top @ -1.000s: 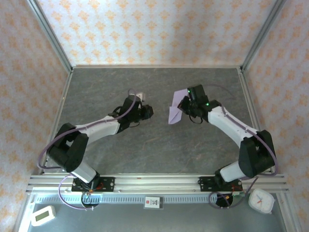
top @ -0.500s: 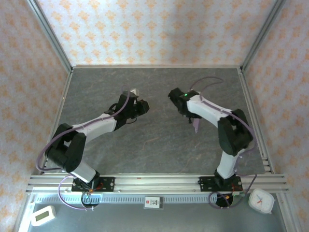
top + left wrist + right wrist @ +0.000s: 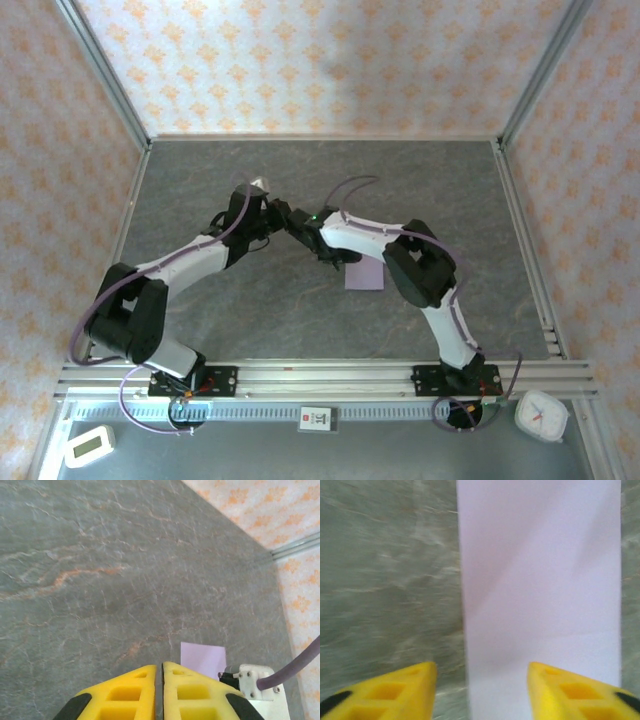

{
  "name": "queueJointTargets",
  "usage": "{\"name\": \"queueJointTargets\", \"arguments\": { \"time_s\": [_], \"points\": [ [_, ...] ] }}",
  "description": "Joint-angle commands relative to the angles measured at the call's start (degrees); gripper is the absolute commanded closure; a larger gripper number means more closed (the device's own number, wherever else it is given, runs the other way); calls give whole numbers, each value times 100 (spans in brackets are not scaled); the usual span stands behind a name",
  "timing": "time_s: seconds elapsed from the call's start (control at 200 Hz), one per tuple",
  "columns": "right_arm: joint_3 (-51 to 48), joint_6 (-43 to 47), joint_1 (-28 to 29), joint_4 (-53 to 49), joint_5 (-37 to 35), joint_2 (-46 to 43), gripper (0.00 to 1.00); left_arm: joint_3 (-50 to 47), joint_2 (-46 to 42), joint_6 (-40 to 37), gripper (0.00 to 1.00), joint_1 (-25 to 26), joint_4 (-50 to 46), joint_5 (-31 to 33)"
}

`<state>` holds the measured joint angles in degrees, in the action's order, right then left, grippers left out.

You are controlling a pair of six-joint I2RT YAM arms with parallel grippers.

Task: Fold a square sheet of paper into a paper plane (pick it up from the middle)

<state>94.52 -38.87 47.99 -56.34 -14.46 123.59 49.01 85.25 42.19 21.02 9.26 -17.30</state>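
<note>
gaping right claw [image 3: 479, 672] above lavender paper [image 3: 540, 580], left claw [image 3: 162, 669] closed

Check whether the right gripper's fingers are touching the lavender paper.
Cannot tell. In the right wrist view the right gripper is open; one of its fingers overlaps the lavender paper in the image, but blur hides any contact or gap.

table [image 3: 200, 190]: grey, marbled | lying flat on it: lavender paper [image 3: 364, 275]

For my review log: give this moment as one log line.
left fingers: shut, empty | right fingers: open over paper | paper: lying on table, not held
</note>
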Motion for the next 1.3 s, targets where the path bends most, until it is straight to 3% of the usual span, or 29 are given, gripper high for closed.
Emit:
{"name": "queueJointTargets", "arguments": {
  "time_s": [0.0,0.09,0.165,0.35,0.435,0.611,0.846,1.096,1.296],
  "points": [
    [30,156,-295,542,799,-524,42,20,-323,33,87,50,-249,139],
    [-632,316,-605,1134,1382,-1207,43,37,-421,84,87,47,-322,268],
    [-1421,452,-980,1742,1994,-1873,51,83,-422,164,87,60,-348,234],
    [-3884,473,-2160,3810,3713,-3362,88,283,-137,39,88,189,-288,-130],
    [-4687,350,-2527,4604,4272,-3779,100,516,105,-158,89,352,-447,-201],
    [-5597,96,-2727,5942,4905,-3877,100,887,629,-375,89,643,-557,-388],
    [-6187,-56,-2733,6761,5088,-3477,100,1260,1080,-471,90,868,-590,-498],
    [-6727,11,-2562,6932,5555,-3456,100,1403,1246,-502,90,1039,-627,-512],
    [-6776,-144,-2045,7008,5610,-3504,100,1401,1309,-476,90,1151,-651,-502]
  ]
}}
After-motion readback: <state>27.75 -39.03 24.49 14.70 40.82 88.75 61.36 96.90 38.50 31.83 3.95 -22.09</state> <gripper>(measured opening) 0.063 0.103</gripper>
